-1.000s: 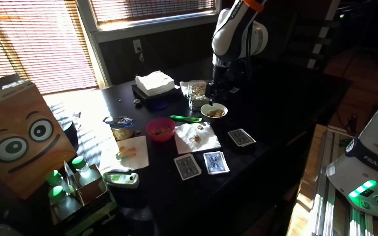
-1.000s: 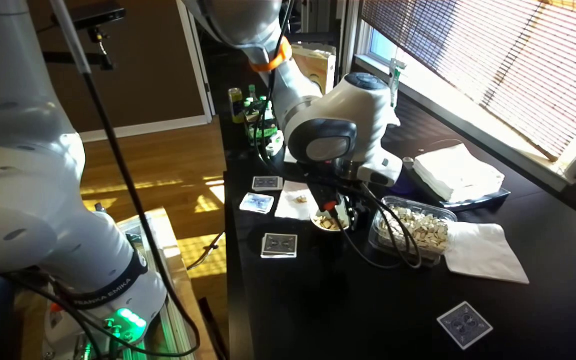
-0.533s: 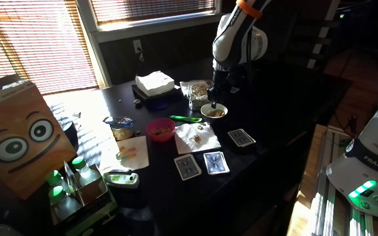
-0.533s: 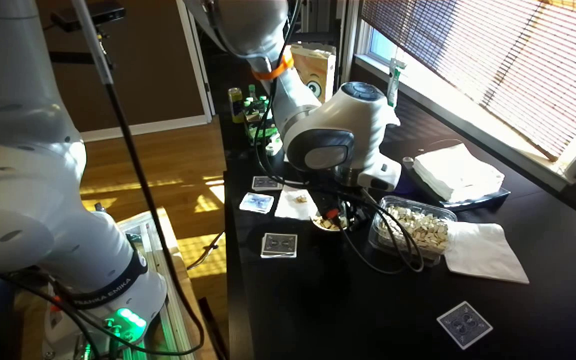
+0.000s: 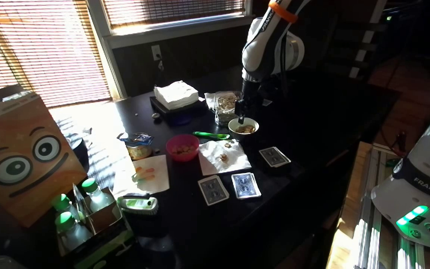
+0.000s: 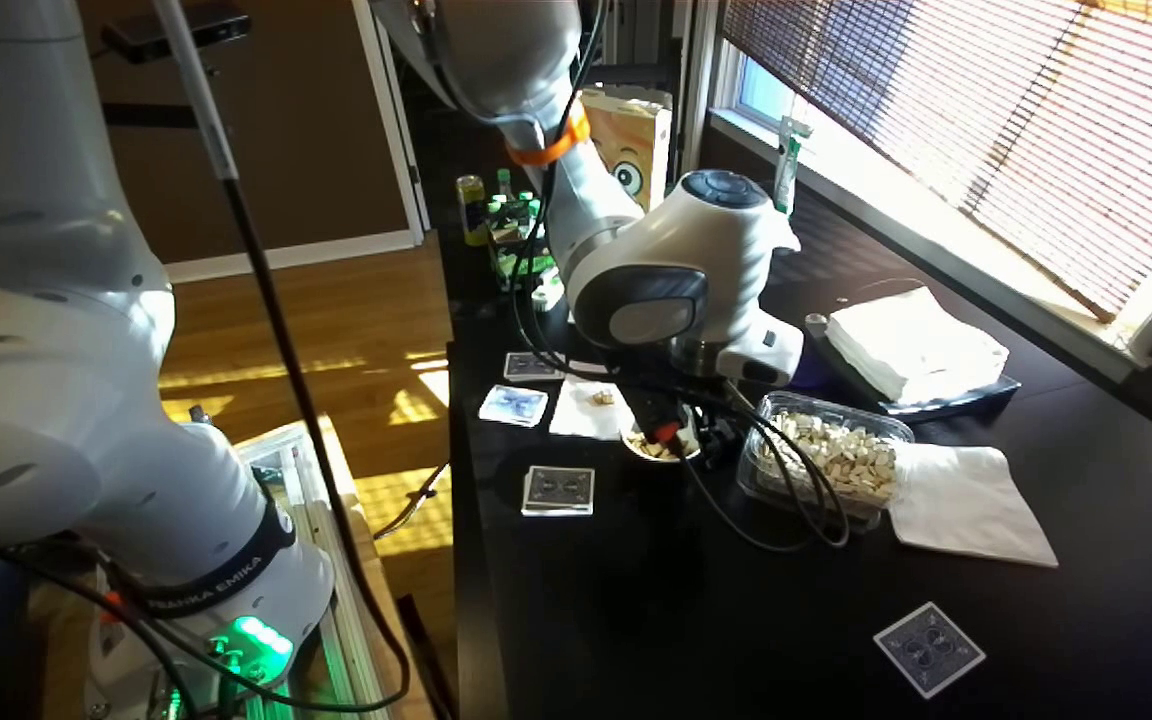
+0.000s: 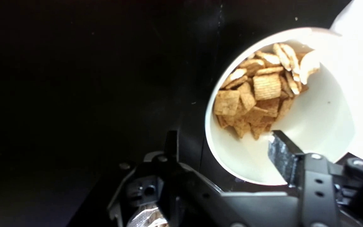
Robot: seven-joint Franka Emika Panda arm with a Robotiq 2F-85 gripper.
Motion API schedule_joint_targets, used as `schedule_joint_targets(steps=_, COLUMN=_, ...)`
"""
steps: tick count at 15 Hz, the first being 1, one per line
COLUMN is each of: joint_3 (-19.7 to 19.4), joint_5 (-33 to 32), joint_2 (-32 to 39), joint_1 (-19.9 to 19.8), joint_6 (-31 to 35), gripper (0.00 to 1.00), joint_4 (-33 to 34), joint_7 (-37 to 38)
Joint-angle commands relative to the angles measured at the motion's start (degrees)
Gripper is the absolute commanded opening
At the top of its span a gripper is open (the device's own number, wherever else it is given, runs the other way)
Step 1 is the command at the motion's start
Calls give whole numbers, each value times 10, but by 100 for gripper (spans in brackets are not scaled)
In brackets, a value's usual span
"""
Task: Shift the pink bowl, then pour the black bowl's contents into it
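Observation:
The pink bowl (image 5: 181, 141) stands on the dark table with small brown pieces inside. The black bowl (image 7: 329, 107) with square cereal pieces (image 7: 266, 86) sits beyond it, near the clear tub. My gripper (image 7: 223, 134) stands open over the rim of the black bowl. In the wrist view one of its fingers (image 7: 282, 154) is over the bowl's inside, while the opposite one is beyond the rim; nothing is held between them. Whether a finger touches the bowl I cannot tell.
A clear tub of pale pieces (image 6: 826, 450) stands close beside the gripper, with a napkin stack (image 6: 916, 345) behind. A green spoon (image 5: 211, 135) and a napkin (image 5: 207, 164) lie between the bowls. Playing cards (image 5: 245, 185) and a bottle carton (image 5: 105, 216) stand nearer.
My gripper has come down a little toward the black bowl, and its finger has shifted slightly sideways over the rim. The bowls have not moved.

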Motion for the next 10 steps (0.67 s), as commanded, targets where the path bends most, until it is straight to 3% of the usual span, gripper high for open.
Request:
schedule_joint_targets(steps=1, joint_3=15, joint_5=21, joint_2=10, joint_1=-13, joint_6=12, gripper=50, joint_4=6, joint_7=-22)
schedule_joint_targets(steps=2, joint_3=16, joint_5=19, joint_2=12, joint_1=-14, joint_6=14, gripper=38, joint_4=7, joint_7=-21)
schedule_joint_targets(steps=5, joint_3=17, joint_5=18, joint_2=15, joint_1=-15, joint_6=16, gripper=17, joint_4=7, joint_7=-21)
schedule_joint_targets(steps=9, joint_3=17, joint_5=17, joint_2=17, joint_1=-17, joint_6=17, gripper=2, joint_4=8, joint_7=-22)
schedule_joint_targets(steps=10, joint_3=17, joint_5=18, joint_2=17, joint_1=-17, joint_6=18, gripper=2, joint_4=9, joint_7=-21)
